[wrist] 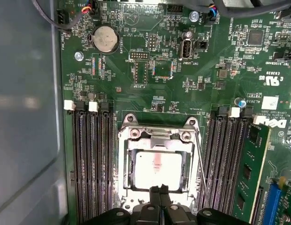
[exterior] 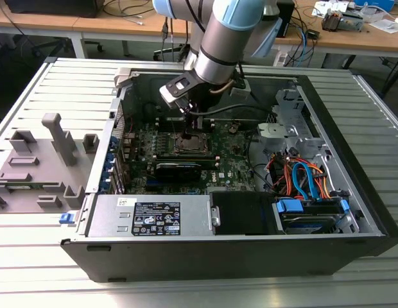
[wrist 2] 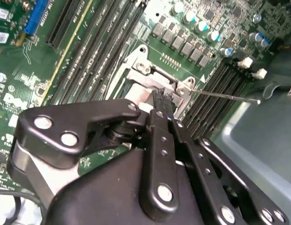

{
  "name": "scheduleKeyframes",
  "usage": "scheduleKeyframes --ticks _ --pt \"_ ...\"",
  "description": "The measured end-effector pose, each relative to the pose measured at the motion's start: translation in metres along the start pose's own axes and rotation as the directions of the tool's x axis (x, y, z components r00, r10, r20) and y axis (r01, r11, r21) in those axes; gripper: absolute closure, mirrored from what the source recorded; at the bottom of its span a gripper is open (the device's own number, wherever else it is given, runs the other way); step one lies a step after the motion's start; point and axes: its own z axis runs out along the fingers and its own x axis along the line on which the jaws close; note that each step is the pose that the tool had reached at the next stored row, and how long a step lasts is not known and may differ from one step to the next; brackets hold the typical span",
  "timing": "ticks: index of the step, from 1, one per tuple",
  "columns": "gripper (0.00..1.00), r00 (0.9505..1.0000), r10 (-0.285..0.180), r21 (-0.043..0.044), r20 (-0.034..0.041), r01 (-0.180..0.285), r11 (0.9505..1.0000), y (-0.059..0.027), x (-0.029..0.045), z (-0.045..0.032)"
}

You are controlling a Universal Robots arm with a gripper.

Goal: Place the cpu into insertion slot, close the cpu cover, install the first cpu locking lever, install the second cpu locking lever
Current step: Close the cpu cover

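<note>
Lying in the insertion slot under the lowered cpu cover, the cpu looks placed, one locking lever stands loose, and the gripper is closed at the cover's edge, holding nothing visible.

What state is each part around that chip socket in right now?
Silver-topped square cpu: seated in the insertion slot.
Thin silver metal cpu cover: lowered over the cpu.
Thin wire locking lever: swung out, unlatched.
Black gripper: shut, tips at the cover's edge.
Black computer case: open.

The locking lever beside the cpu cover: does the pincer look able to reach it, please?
Probably yes: the locking lever lies exposed beside the cpu cover, nothing over it, the pincer close by.
</note>
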Motion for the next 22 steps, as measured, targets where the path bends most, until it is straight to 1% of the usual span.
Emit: scheduleKeyframes --ticks 1,2,3,4,5,6,7,9,11,12,14,15,17,20,22 --pt "0.89 1.0000 0.000 -0.0171 0.0006 0.000 0.9999 0.0000 0.0000 0.0001" --pt "0.89 1.0000 0.000 -0.0473 0.0022 0.000 0.9989 -0.0001 0.0001 0.0002" --pt "0.89 1.0000 0.000 -0.0702 0.0034 0.000 0.9975 -0.0001 0.0001 0.0002" --pt "0.89 1.0000 0.000 -0.0876 0.0044 0.000 0.9962 -0.0002 0.0001 0.0002" --pt "0.89 1.0000 0.001 -0.1093 0.0056 0.000 0.9940 -0.0002 0.0001 0.0002" --pt "0.89 1.0000 0.001 -0.1216 0.0063 0.000 0.9926 -0.0003 0.0001 0.0003" --pt "0.89 1.0000 0.001 -0.1235 0.0060 0.000 0.9923 -0.0003 0.0001 0.0004" --pt "0.89 1.0000 0.001 -0.1239 0.0060 0.000 0.9923 -0.0011 0.0002 0.0006" --pt "0.89 1.0000 0.001 -0.1248 0.0063 0.000 0.9922 -0.0066 0.0003 0.0017" --pt "0.89 1.0000 0.001 -0.1268 0.0068 0.000 0.9919 -0.0089 0.0004 0.0023" --pt "0.89 1.0000 0.001 -0.1289 0.0067 0.000 0.9917 -0.0165 0.0009 0.0048" --pt "0.89 1.0000 0.000 -0.1290 0.0058 0.001 0.9916 -0.0226 0.0013 0.0076" --pt "0.89 1.0000 -0.001 -0.1293 0.0040 0.002 0.9916 -0.0292 0.0016 0.0116" --pt "0.89 0.9999 -0.011 -0.1291 0.0059 0.012 0.9916 -0.0282 0.0015 0.0175" --pt "0.89 0.9999 -0.013 -0.1290 0.0063 0.013 0.9916 -0.0279 0.0015 0.0188"
